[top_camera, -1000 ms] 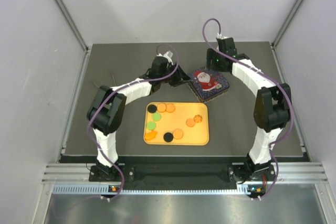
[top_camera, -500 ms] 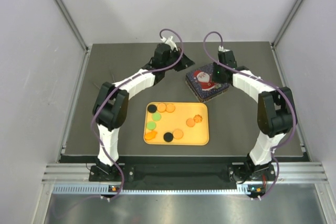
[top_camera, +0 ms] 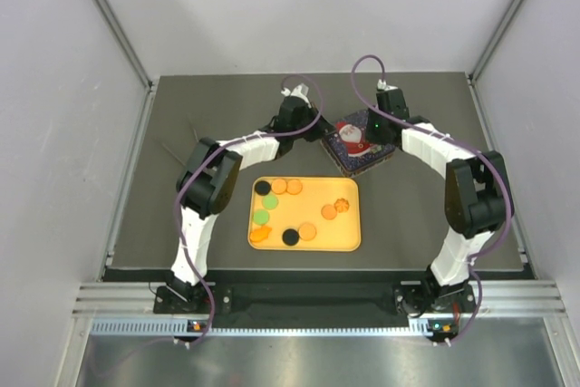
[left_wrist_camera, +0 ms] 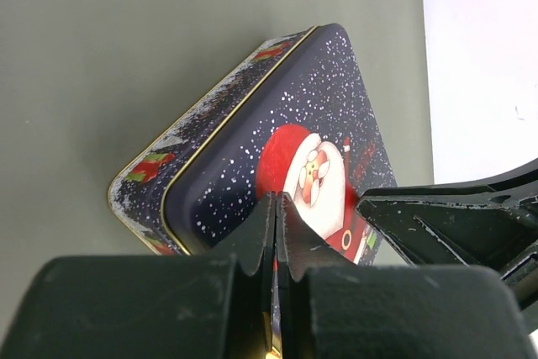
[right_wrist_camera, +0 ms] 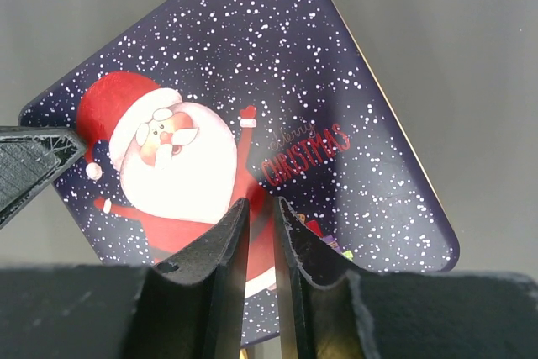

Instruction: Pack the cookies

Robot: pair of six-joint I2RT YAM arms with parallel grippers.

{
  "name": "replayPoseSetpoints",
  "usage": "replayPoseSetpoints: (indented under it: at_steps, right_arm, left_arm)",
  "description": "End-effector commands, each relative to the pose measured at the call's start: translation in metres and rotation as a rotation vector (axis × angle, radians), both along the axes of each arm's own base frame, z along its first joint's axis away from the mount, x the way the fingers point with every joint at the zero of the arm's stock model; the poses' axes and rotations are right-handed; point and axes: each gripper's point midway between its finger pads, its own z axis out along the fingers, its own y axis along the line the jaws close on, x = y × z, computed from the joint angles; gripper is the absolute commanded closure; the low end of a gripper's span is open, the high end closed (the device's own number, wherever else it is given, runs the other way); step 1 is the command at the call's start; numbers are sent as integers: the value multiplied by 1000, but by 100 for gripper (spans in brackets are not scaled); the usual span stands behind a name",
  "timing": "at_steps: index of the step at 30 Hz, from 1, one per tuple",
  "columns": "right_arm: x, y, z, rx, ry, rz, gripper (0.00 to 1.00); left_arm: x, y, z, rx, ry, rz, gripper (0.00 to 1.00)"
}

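While the cookies (top_camera: pixel 308 231) lie on the orange tray (top_camera: pixel 349 240) near the Santa tin (top_camera: pixel 362 144), toward the arm bases, the left end effector (left_wrist_camera: pixel 276 203) hangs over the tin's lid, pressed closed; the right end effector (right_wrist_camera: pixel 259 208) hangs over it too, with a narrow empty gap.

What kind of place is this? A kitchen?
Probably not; it looks like a robot test booth. Plain white walls box in a dark table, and a left arm and right arm are bolted to a metal rail at its near edge.
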Motion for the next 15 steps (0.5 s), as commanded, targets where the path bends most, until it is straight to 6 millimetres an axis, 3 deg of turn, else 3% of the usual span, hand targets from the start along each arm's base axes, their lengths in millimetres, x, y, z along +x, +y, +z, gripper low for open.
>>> replayPoseSetpoints:
  at_steps: [1, 3, 6, 10, 15]
  right_arm:
    - [-10, 4, 1, 2, 17, 11, 82]
    - [-7, 5, 7, 8, 4, 15, 82]
    - [2, 14, 24, 37, -31, 41, 82]
    - [16, 18, 46, 44, -65, 42, 82]
    - [25, 30, 58, 81, -63, 77, 81]
  left_arm:
    - [-11, 23, -27, 124, 68, 32, 100]
    - [-5, 21, -2, 106, 20, 29, 100]
    - [1, 24, 17, 127, 0, 47, 100]
    - [-15, 27, -12, 158, 107, 57, 100]
    - [-41, 25, -43, 190, 165, 98, 100]
